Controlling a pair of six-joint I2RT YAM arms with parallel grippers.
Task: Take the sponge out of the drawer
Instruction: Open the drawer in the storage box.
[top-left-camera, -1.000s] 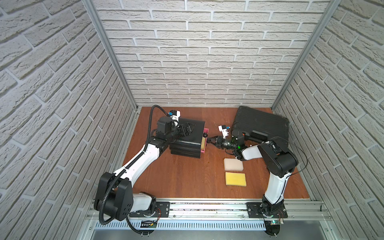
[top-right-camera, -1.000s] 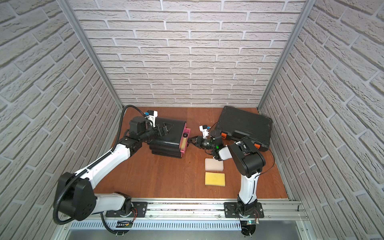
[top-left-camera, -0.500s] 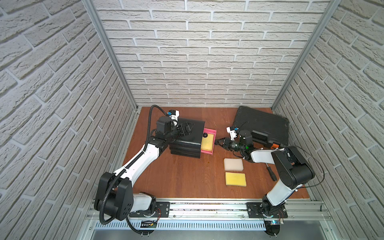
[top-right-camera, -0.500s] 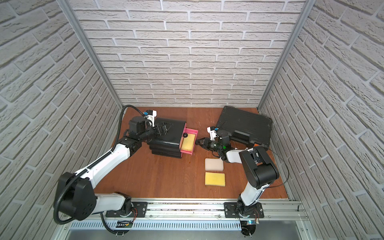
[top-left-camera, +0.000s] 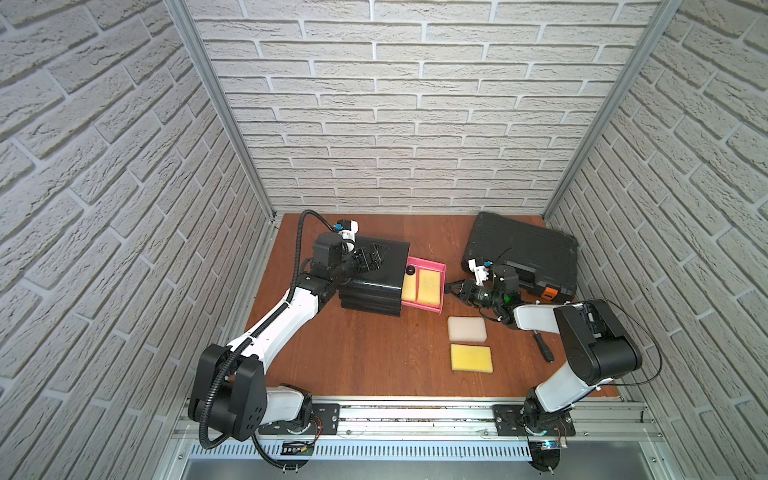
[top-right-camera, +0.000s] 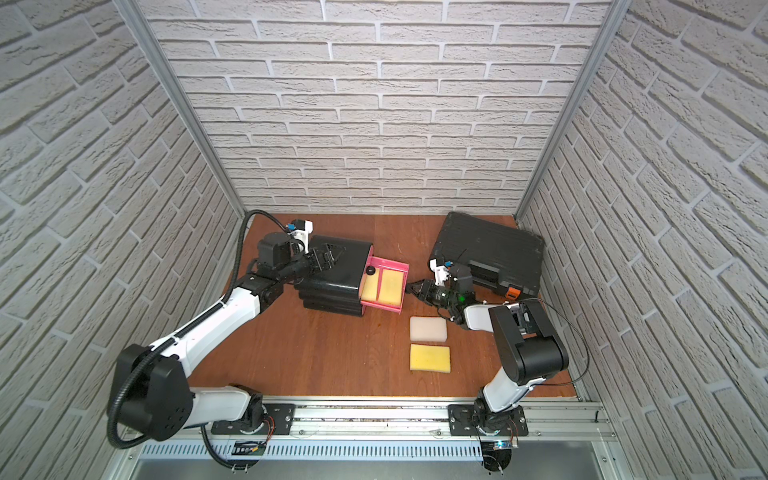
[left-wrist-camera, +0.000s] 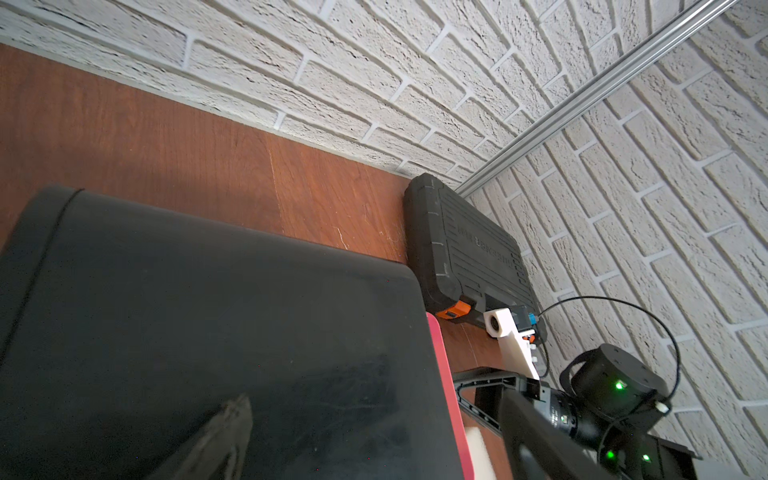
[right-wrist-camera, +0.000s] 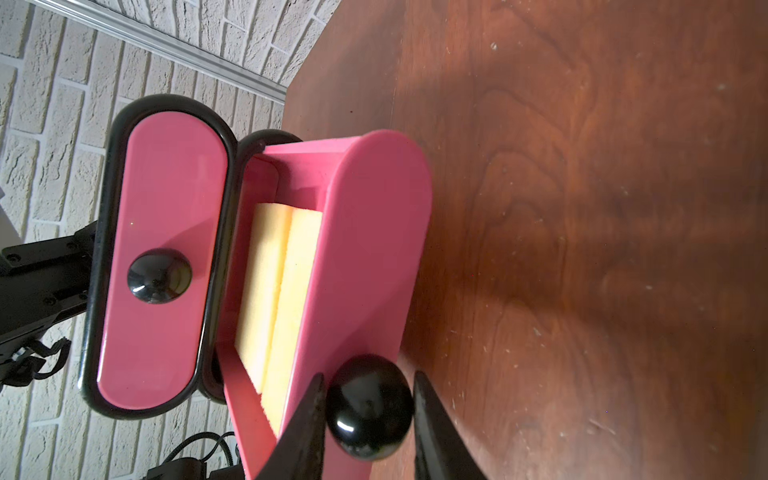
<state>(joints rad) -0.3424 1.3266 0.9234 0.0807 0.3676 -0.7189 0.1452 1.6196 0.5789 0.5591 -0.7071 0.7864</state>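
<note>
right arm (top-left-camera: 536, 318) low, stretched toward 10 o'clock | right claw (right-wrist-camera: 368, 376) pinching drawer (right-wrist-camera: 374, 249) knob (right-wrist-camera: 370, 405) | left claw (top-left-camera: 376, 258) wide open atop cabinet (top-left-camera: 392, 270)

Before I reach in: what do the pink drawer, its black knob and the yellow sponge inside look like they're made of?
Pink drawer: probably moulded plastic, smooth with a soft sheen and rounded edges.
Knob: hard, glossy black with sharp white highlights. It could be plastic or lacquered; I cannot tell which.
Sponge: soft foam, going by its matte, finely pored, pale yellow surface.
</note>
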